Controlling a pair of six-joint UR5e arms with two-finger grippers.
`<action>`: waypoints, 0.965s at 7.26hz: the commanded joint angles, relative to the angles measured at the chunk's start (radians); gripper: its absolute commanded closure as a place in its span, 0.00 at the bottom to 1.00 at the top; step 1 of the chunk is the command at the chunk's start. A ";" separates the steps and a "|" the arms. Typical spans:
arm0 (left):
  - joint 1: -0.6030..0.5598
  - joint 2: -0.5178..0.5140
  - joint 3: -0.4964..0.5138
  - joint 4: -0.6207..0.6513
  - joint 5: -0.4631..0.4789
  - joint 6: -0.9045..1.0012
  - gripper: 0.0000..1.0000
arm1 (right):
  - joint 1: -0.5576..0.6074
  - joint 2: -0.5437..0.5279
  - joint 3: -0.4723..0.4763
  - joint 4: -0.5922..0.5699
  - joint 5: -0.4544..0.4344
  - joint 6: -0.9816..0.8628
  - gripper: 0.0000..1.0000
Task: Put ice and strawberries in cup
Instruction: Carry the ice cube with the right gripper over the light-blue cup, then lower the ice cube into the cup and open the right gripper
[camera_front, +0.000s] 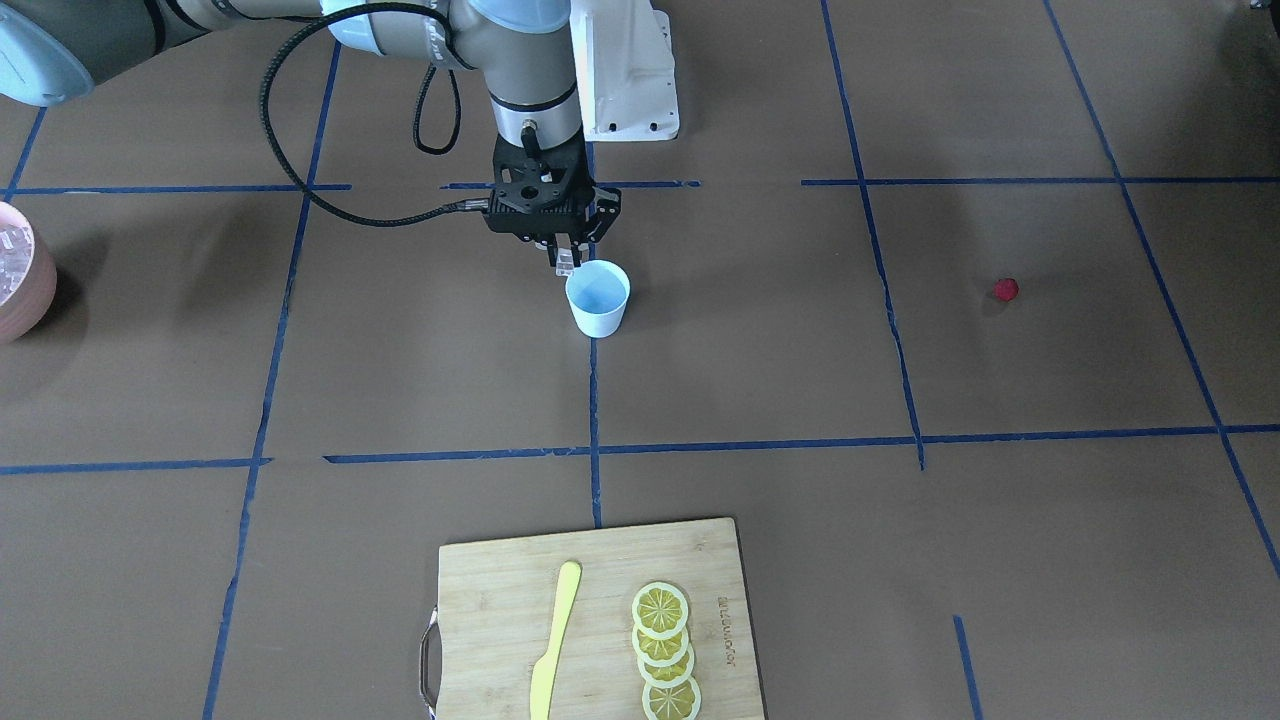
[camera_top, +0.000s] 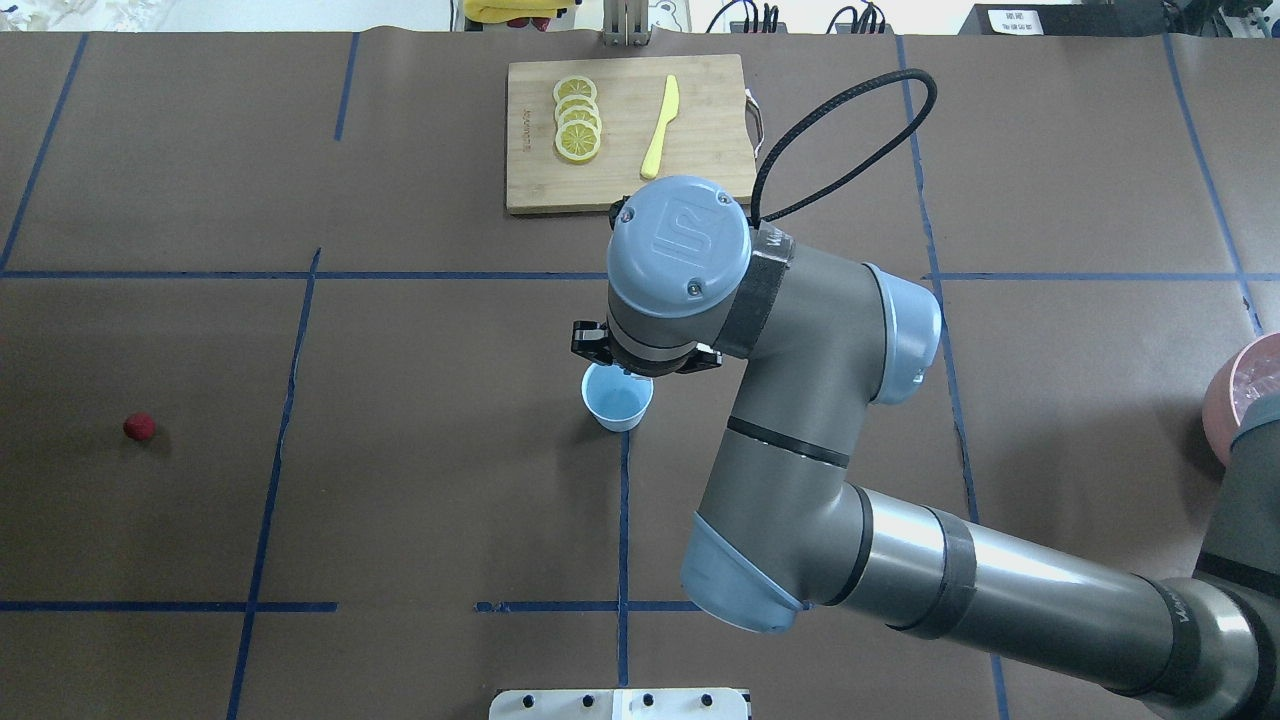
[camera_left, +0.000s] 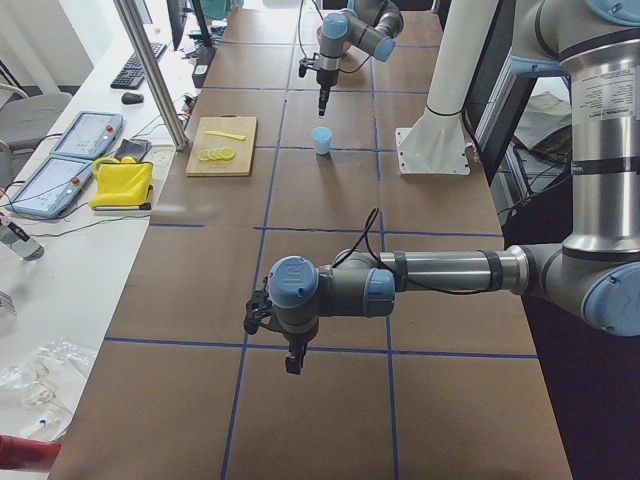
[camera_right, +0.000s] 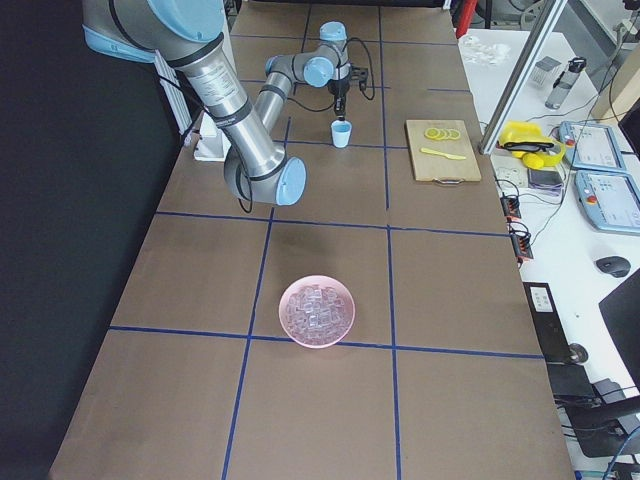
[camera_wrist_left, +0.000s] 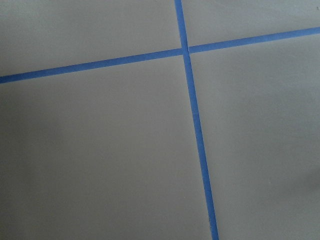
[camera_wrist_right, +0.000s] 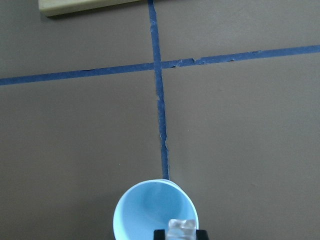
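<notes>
The pale blue cup (camera_front: 598, 300) stands upright near the table's middle; it also shows in the overhead view (camera_top: 617, 400) and the right wrist view (camera_wrist_right: 155, 212). My right gripper (camera_front: 566, 262) is shut on a clear ice cube (camera_wrist_right: 181, 229) and holds it just above the cup's rim, on the robot's side. The cup's inside looks empty. The red strawberry (camera_front: 1005, 290) lies alone on the table far off on my left side (camera_top: 139, 427). My left gripper (camera_left: 292, 362) hangs over bare table; I cannot tell whether it is open or shut.
A pink bowl (camera_right: 318, 343) full of ice cubes (camera_right: 317, 308) sits far to my right. A wooden cutting board (camera_front: 480, 620) with lemon slices (camera_front: 665, 650) and a yellow knife (camera_front: 555, 640) lies across the table from the cup.
</notes>
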 joint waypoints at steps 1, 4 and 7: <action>-0.001 0.000 0.000 0.000 0.000 0.000 0.00 | -0.029 0.036 -0.081 0.003 -0.030 0.000 1.00; 0.000 0.000 0.000 0.000 0.000 0.000 0.00 | -0.053 0.036 -0.081 0.004 -0.044 0.003 0.98; 0.000 0.000 0.000 0.000 0.000 0.000 0.00 | -0.055 0.037 -0.081 0.007 -0.049 0.003 0.02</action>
